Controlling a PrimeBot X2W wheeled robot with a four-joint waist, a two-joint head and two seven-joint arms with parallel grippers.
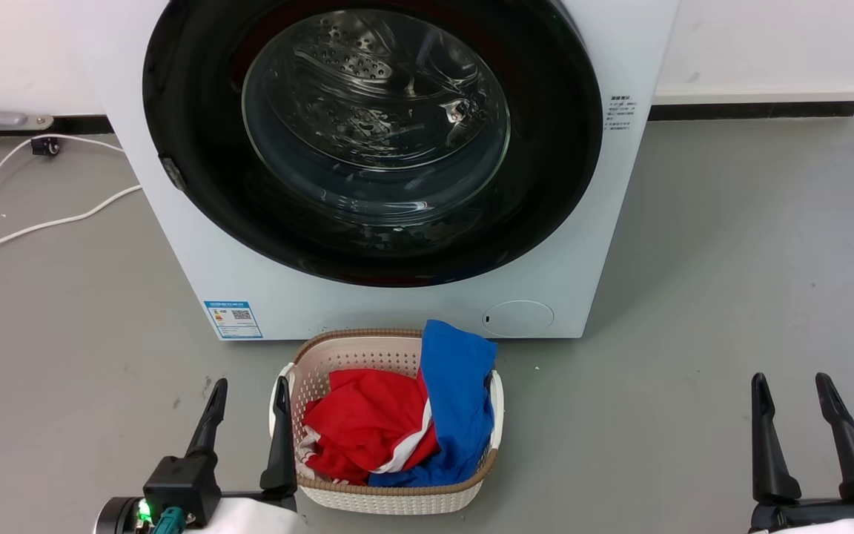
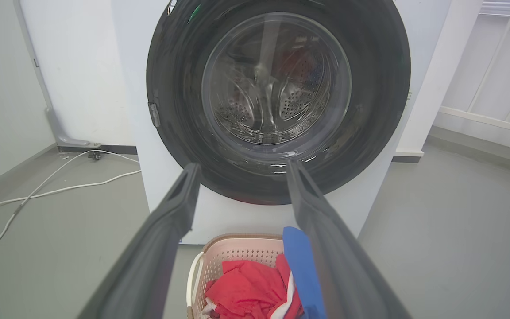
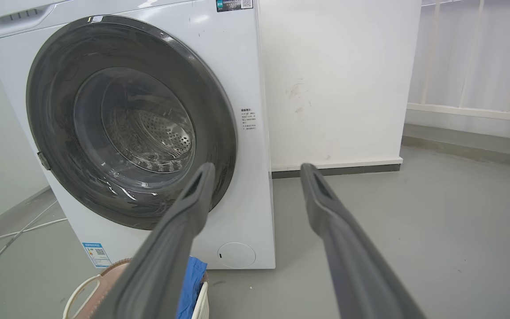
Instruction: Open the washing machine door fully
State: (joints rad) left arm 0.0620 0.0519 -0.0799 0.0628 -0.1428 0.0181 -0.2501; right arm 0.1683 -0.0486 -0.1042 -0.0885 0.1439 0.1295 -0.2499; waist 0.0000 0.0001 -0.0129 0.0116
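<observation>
The washing machine door [image 1: 373, 133] is shut, lying flush against the front of the white washing machine [image 1: 605, 222], which stands on the grey floor [image 1: 731, 259]. Both grippers sit low and well short of it, fingers pointing toward the machine. The left gripper [image 1: 250, 386] has its fingers spread apart and holds nothing. The right gripper [image 1: 790, 380] is likewise spread and empty. The door lies ahead of and above both. It is round, so it offers no long axis to line up with. The one feature on its rim is a small grey tab [image 1: 173, 172] at mid-height on the robot's left side, probably the catch. If so, the door would swing out from that edge, with the hinge on the far side. The left gripper is the nearer to the tab and almost in line below it, while the right gripper stands wide of the machine's right flank. A basket [image 1: 397, 495] of red and blue clothes [image 1: 397, 423] sits just beside the left gripper's inner finger, between it and the machine. Whether they touch cannot be told. Opening has not begun.
</observation>
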